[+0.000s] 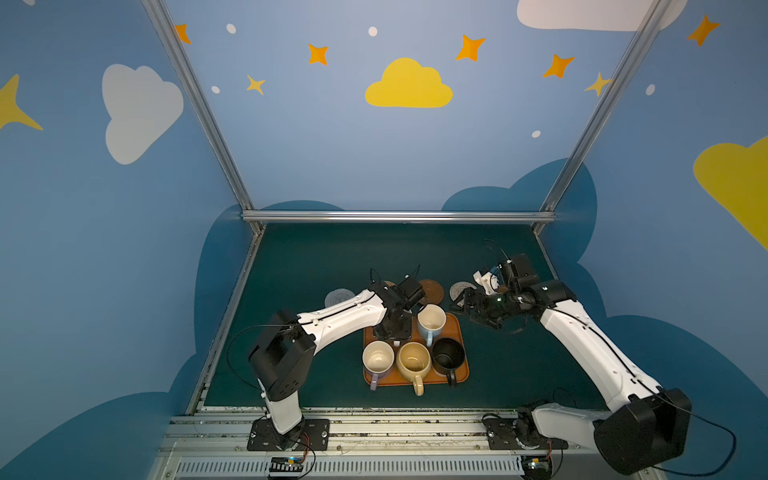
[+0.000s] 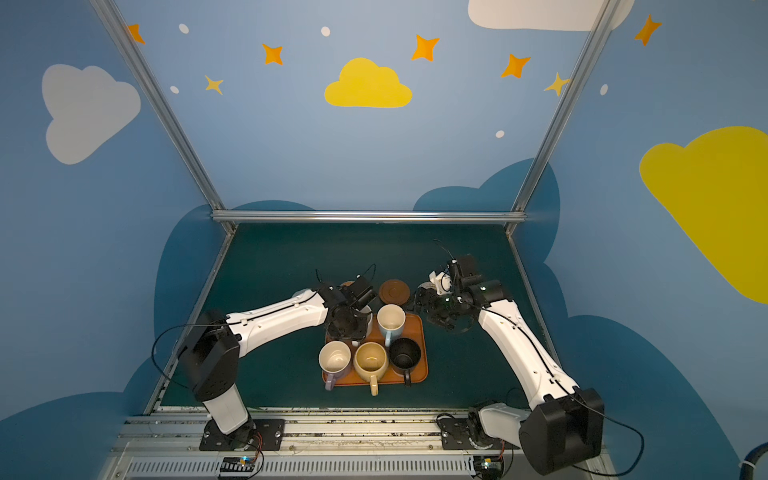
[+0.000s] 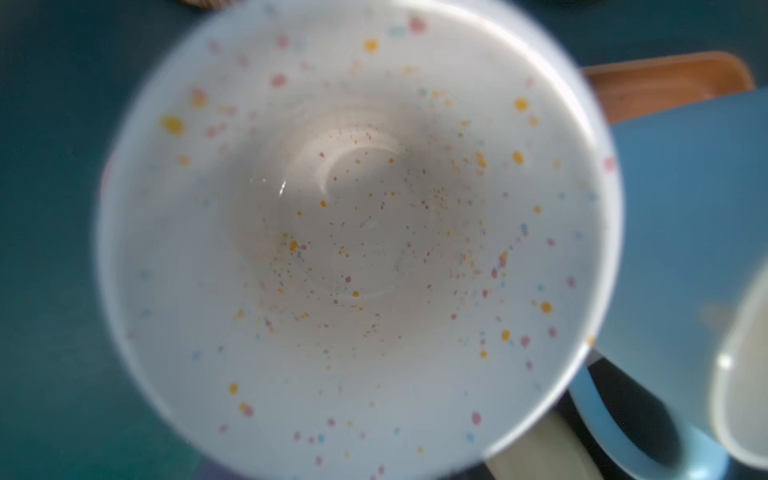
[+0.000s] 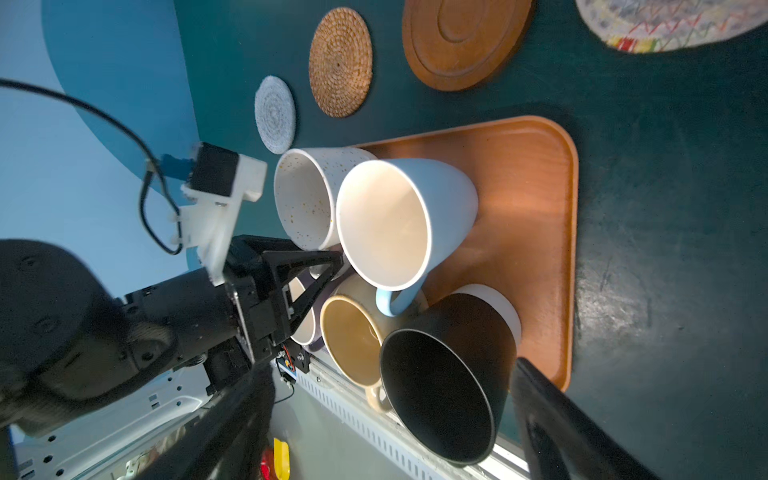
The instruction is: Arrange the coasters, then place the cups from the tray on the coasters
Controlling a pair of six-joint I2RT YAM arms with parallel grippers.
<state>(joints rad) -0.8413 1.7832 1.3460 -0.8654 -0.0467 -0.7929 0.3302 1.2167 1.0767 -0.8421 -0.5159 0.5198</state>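
The orange-brown tray (image 1: 453,328) holds the cups: light blue (image 1: 431,322), lavender (image 1: 377,359), yellow-beige (image 1: 413,361) and black (image 1: 448,353). The speckled white cup (image 3: 357,232) stands at the tray's far left corner. My left gripper (image 1: 390,328) hangs right over it, and its fingers (image 4: 320,266) reach down beside the rim; the grip is hidden. My right gripper (image 4: 390,370) hovers open and empty right of the tray. Behind the tray lie the coasters: grey-white woven (image 4: 275,114), tan rattan (image 4: 340,62), brown wooden (image 4: 465,39) and a pale woven one (image 4: 665,25).
The green mat (image 1: 316,257) ends at metal rails on the far side and along both sides. A slotted metal rail (image 1: 353,465) runs along the near edge between the two arm bases. The left arm's elbow (image 1: 282,357) stands left of the tray.
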